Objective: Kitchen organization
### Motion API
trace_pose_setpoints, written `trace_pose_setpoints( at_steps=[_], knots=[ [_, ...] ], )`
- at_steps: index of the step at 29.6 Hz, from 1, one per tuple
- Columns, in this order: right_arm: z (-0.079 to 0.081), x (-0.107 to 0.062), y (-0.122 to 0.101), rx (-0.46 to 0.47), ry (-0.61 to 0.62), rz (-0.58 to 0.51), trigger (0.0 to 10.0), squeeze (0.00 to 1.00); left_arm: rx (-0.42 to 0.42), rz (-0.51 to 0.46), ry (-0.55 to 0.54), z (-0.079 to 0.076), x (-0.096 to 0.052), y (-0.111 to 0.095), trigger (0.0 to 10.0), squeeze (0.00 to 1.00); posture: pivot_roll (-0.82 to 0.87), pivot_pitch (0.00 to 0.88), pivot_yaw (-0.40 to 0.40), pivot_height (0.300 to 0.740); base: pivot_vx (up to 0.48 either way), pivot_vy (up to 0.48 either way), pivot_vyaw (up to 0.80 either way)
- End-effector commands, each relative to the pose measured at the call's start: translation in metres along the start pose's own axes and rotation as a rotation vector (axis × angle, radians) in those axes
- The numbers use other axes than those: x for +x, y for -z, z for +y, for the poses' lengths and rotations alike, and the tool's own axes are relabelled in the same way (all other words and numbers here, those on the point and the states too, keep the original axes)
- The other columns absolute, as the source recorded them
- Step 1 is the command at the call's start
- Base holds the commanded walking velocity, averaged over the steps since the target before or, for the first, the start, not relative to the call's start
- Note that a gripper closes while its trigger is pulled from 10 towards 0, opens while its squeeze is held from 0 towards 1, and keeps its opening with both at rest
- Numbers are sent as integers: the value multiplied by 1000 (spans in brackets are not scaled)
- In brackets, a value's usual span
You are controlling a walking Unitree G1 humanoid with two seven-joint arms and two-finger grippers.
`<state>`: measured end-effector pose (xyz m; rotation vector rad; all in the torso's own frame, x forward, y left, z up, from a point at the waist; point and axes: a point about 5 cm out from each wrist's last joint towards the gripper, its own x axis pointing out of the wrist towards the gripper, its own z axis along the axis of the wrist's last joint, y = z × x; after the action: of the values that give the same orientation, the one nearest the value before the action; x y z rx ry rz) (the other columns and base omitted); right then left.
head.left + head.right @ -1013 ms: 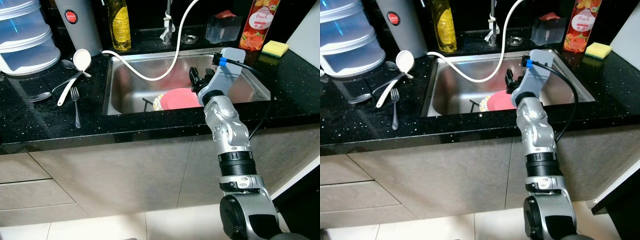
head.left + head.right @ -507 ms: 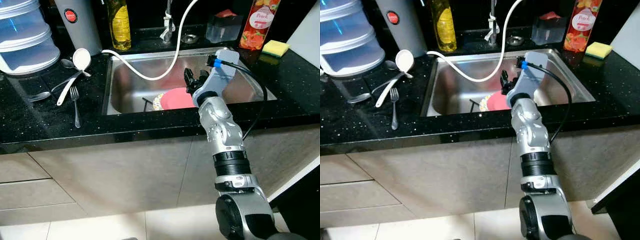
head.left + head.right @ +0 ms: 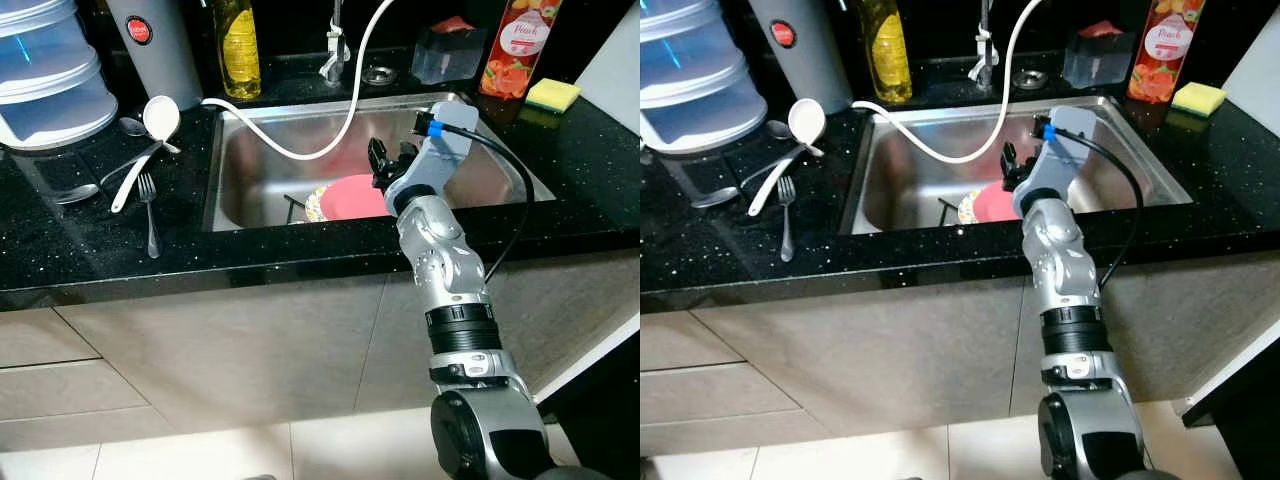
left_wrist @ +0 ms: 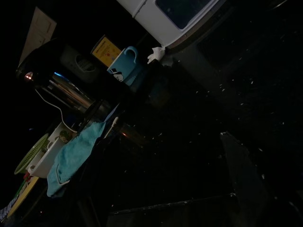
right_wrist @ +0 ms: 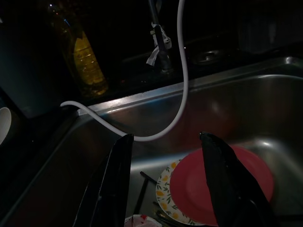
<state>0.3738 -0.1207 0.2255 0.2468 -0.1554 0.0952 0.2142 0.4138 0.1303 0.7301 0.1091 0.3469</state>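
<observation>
Now your right hand (image 3: 387,158) has crept leftward over the sink (image 3: 245,130) and halted, fingers spread and empty. Just below and ahead lies the red plate (image 3: 357,196), but your hand points level toward the back of the sink, not down at it.

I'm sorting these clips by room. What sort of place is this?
A home kitchen, most likely: a steel sink set into a black counter, with a red plate lying in it, and a fork and an oil bottle on the counter beside it.
</observation>
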Motion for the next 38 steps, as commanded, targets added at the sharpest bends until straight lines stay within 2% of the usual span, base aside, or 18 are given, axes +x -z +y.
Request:
trace_pose_setpoints(
  at_steps=[1, 4, 15, 22, 25, 30, 35, 38],
  knots=[
    [5, 2, 4, 3, -18, 12, 10000, 0, -2, 146, 72, -17, -20, 30, 10000, 0, 206, 0, -5, 740, 0, 0, 0],
    [13, 8, 4, 4, -47, 18, 10000, 0, -22, 138, 33, -15, -25, 32, 10000, 0, 226, 0, -31, 740, 0, 0, 0],
    [25, 18, -6, 4, -98, 0, 10000, 0, -5, 81, 57, -19, -30, 22, 10000, 0, 234, 0, -62, 740, 0, 0, 0],
    [24, 18, -5, -21, -119, 6, 10000, 0, 6, 77, 89, -25, -29, 20, 10000, 0, 237, 0, -86, 740, 0, 0, 0],
    [24, 21, -9, -21, -120, -8, 10000, 0, 27, 122, 119, -29, -30, 26, 10000, 0, 237, 0, -78, 740, 0, 0, 0],
    [26, 23, -16, -3, -112, -36, 10000, 0, 36, 96, 96, -23, -35, 24, 10000, 0, 234, 0, -55, 740, 0, 0, 0],
    [21, 19, -5, -7, -101, -15, 10000, 0, 25, 101, 105, -20, -36, 24, 10000, 0, 236, 0, -50, 740, 0, 0, 0],
    [20, 16, -1, -1, -91, 3, 10000, 0, 23, 117, 74, -15, -39, 27, 10000, 0, 251, 0, -57, 740, 0, 0, 0]
  ],
)
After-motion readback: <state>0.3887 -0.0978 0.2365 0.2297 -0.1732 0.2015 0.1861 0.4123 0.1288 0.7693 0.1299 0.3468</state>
